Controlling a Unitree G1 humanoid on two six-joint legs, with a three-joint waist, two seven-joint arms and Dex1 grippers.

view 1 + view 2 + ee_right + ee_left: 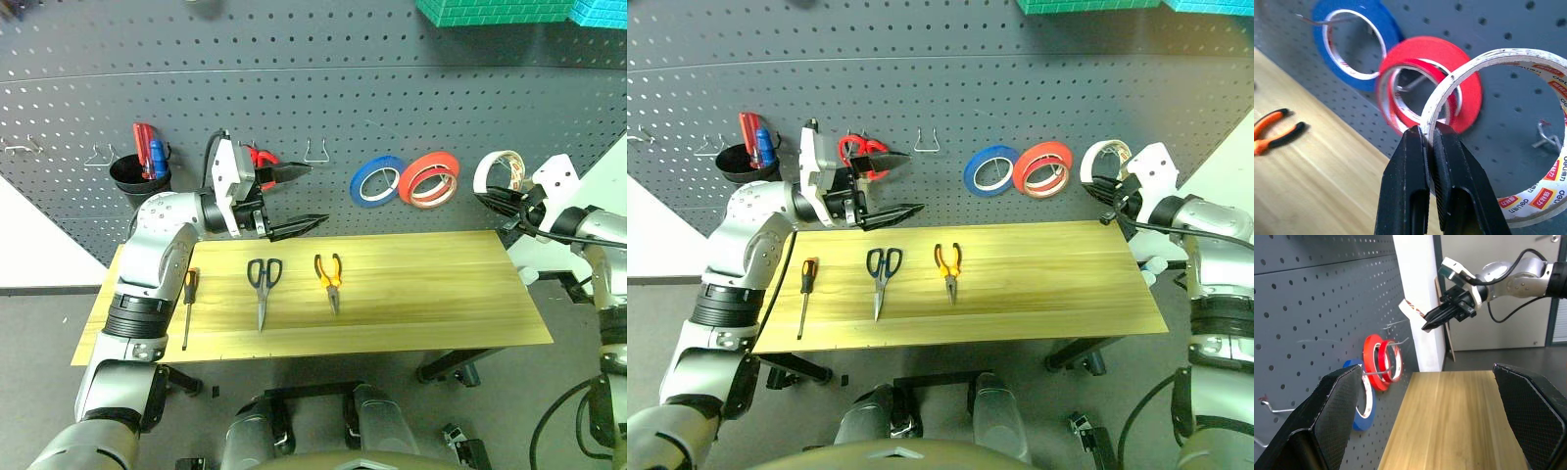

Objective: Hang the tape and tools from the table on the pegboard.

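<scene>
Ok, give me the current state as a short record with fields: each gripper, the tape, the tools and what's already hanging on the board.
left gripper: open, holding nothing, in front of the pegboard
right gripper: shut on the white tape, held by its rim near the board
hook for tape: bare wire hook close by; tape not yet on it
on table: screwdriver, black-handled scissors, pliers
already hung: blue roll, red roll

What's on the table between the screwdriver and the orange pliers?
The black-handled steel scissors, lying between the orange-and-black-handled screwdriver and the orange-handled pliers, in both eye views.
</scene>
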